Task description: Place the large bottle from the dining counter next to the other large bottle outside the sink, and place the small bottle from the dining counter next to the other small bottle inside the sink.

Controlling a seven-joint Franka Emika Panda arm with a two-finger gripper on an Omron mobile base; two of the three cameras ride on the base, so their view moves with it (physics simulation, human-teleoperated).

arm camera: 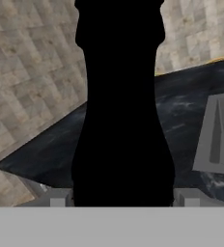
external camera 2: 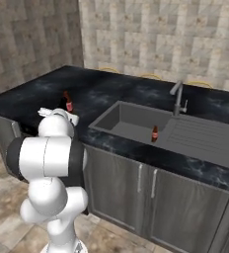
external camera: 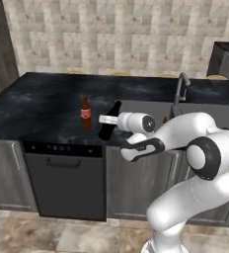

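My gripper [external camera: 108,120] is shut on the large bottle [external camera: 110,123], a near-black glass bottle that leans over the counter's front edge. It hangs just right of the other large bottle [external camera: 86,112], brown with a red label, which stands upright left of the sink [external camera: 146,107]. In the hand view the large bottle [arm camera: 121,120] stands as a black shape between my fingertips [arm camera: 56,200]. My arm partly hides the brown bottle [external camera 2: 67,102] in the right base view. A small brown red-labelled bottle [external camera 2: 155,133] stands inside the sink [external camera 2: 131,121]. I cannot tell whether the held bottle touches the counter.
The black marbled counter [external camera: 37,106] runs along the tiled wall, with a faucet [external camera 2: 176,97] behind the sink and a draining board [external camera 2: 200,141] to its right. A dishwasher front [external camera: 64,180] sits below the counter. A grey cabinet with a black countertop stands at the far right.
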